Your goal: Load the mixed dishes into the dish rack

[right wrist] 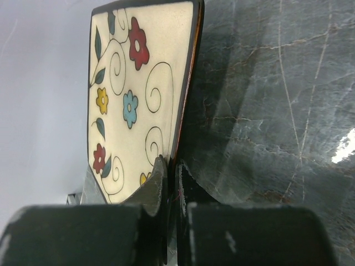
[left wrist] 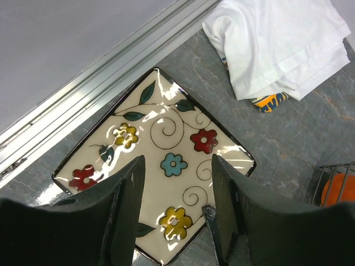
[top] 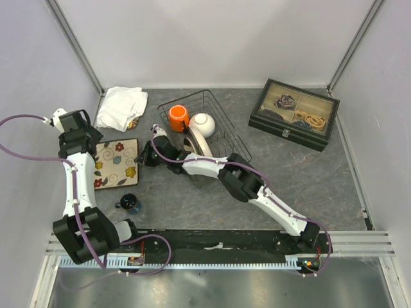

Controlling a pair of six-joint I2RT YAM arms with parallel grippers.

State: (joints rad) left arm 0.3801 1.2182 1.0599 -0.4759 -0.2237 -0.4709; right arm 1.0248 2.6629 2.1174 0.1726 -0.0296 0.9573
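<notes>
Right gripper (right wrist: 171, 166) near-closed, pinching flowered plate (right wrist: 138, 83) edge.

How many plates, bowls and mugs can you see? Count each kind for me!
Plates: 2 (square flower plate, round plate in the dish rack)
Bowls: 1 (white bowl)
Mugs: 2 (orange mug, dark blue mug)
Total: 5

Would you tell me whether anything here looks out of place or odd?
Only one thing: an orange-and-blue item pokes out from under the white cloth, mostly hidden. Nothing looks spilled or broken.
</notes>
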